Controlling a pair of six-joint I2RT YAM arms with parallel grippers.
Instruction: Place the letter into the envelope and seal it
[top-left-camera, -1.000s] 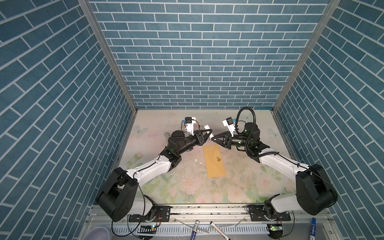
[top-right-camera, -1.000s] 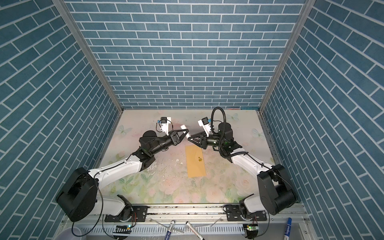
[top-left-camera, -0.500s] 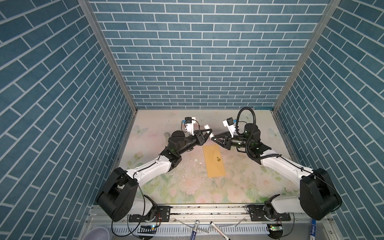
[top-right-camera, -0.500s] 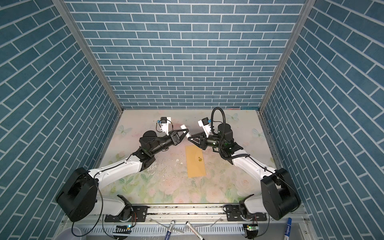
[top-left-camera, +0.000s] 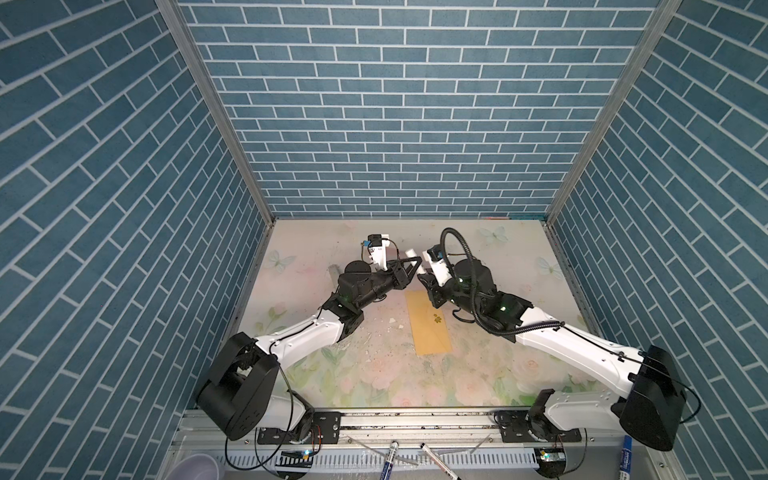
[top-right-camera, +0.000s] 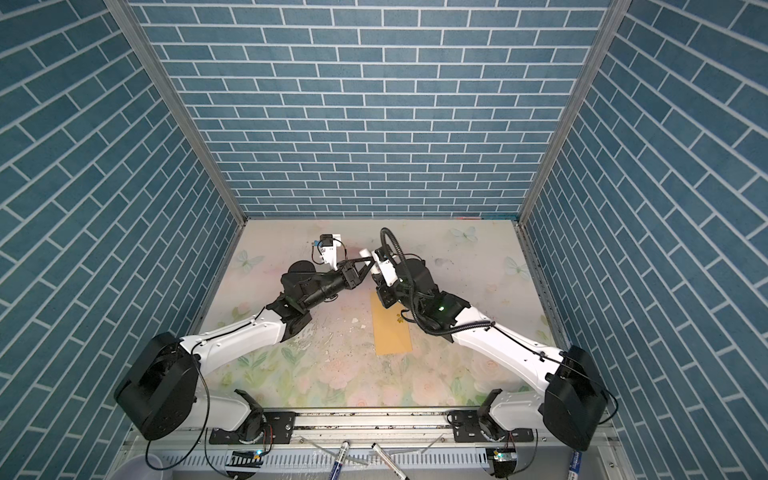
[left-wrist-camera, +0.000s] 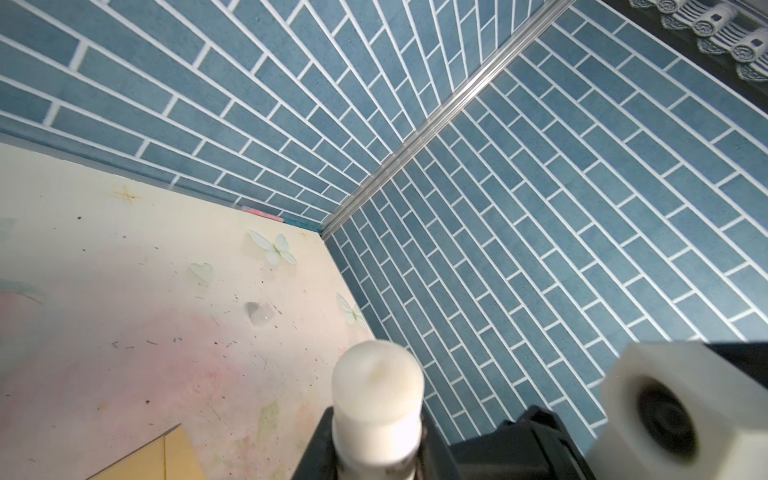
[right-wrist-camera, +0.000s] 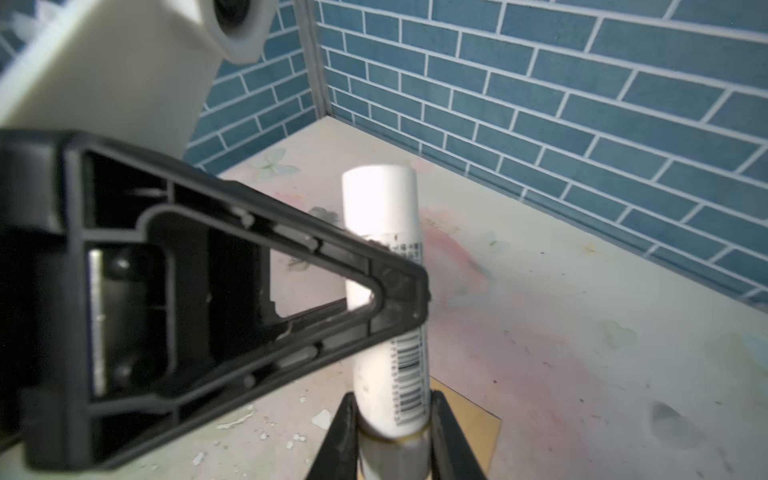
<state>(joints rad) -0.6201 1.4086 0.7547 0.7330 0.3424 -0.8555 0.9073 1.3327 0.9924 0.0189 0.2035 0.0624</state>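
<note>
Right arm (top-left-camera: 561, 338) has swung inward. Right jaws and left jaws both pinch white glue stick (right-wrist-camera: 380, 216) above the far end of the envelope (top-left-camera: 430, 328), which lies flat on table (top-left-camera: 498, 374). Letter unseen, likely inside. Sealing step; you keep twisting next, right jaws letting go to turn back and re-grip.

White tube (right-wrist-camera: 380, 216) between black fingers (right-wrist-camera: 338, 444)

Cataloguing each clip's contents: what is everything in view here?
envelope: one, mustard-yellow, flat on the table
sticker: one, gold, on the envelope
white tube: one, barcoded, raised near the envelope's far end
paper scraps: several, white, left of the envelope
markers: three, dark-capped, in front of the table
cup: one, pale, front-left, off the table
left gripper: one, black, shut on the white tube
right gripper: one, black, shut on the white tube
</note>
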